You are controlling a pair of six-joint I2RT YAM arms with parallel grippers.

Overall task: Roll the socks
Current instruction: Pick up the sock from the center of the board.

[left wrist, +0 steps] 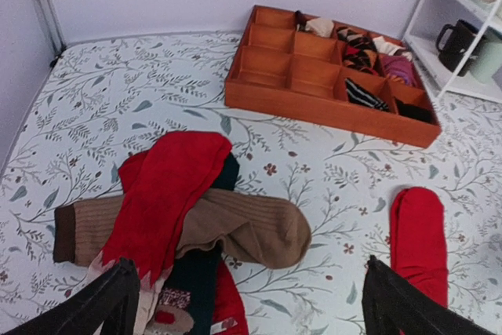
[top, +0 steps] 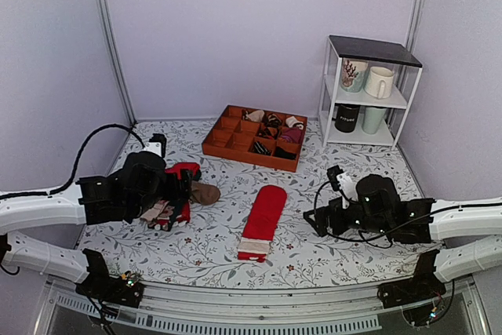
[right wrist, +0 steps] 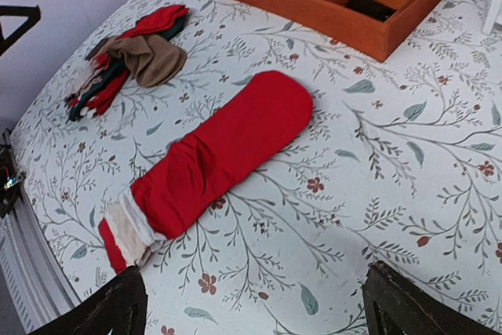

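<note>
The bright red socks lie flat and unrolled in the middle of the table, whitish cuff toward the near edge. They also show in the right wrist view and at the right edge of the left wrist view. My left gripper is open and empty above the mixed heap of socks, left of the red pair. My right gripper is open and empty, low over the cloth just right of the red pair's cuff end.
An orange divided tray with rolled bundles stands at the back centre. A white shelf with mugs stands at the back right. The mixed sock heap lies at the left under the left arm.
</note>
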